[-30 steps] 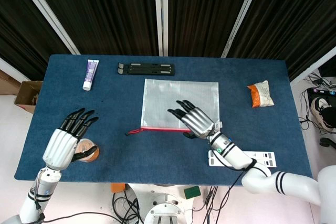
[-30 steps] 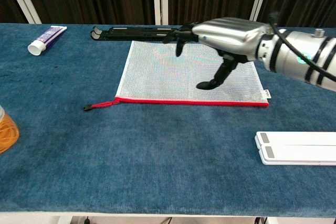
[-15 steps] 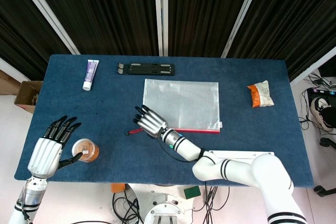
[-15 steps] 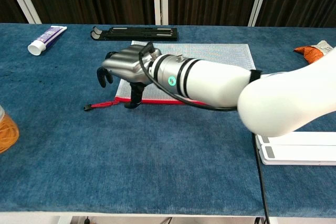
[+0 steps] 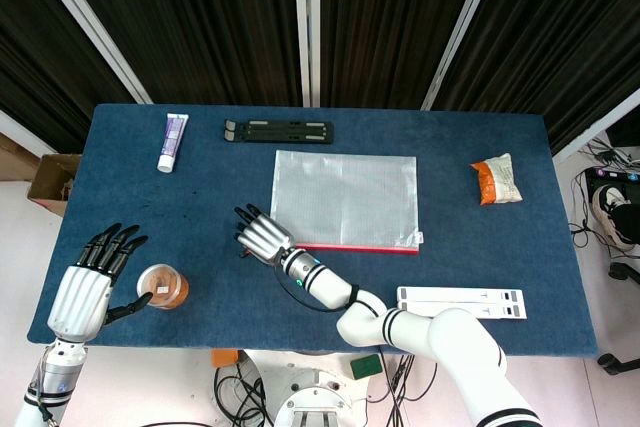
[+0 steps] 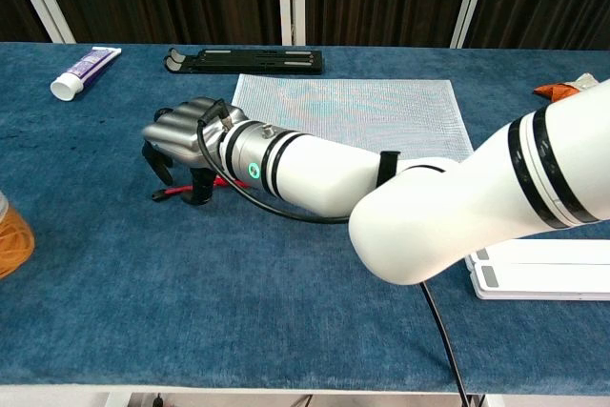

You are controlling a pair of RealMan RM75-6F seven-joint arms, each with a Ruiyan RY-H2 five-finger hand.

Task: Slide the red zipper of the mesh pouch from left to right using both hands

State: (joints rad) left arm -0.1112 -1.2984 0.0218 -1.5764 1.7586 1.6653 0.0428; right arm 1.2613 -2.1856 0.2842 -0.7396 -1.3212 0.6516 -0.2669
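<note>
My right hand (image 6: 186, 138) is at the left end of the mesh pouch (image 5: 345, 197), reaching across the blue worktop (image 5: 480, 247) from the right. Its fingers (image 6: 154, 157) are curled downward over the red zipper pull tab (image 6: 168, 193), which lies on the cloth just left of the pouch's lower left corner. Whether the fingers actually pinch the tab, I cannot tell; the chest view shows the dark fingertips at or just above the cloth beside it.

The pouch lies flat near the middle of the worktop, its red zipper (image 5: 360, 246) running along the near edge.

My left hand (image 5: 88, 282) is well apart from the pouch, at the near left corner, fingers apart and holding nothing, just beside an orange-filled container (image 5: 164, 286).

Also on the worktop: a purple-and-white tube (image 5: 172, 141) at far left, a black folding stand (image 5: 279, 131) behind the pouch, an orange snack packet (image 5: 497, 179) at right, and a white flat stand (image 5: 461, 301) at near right.
</note>
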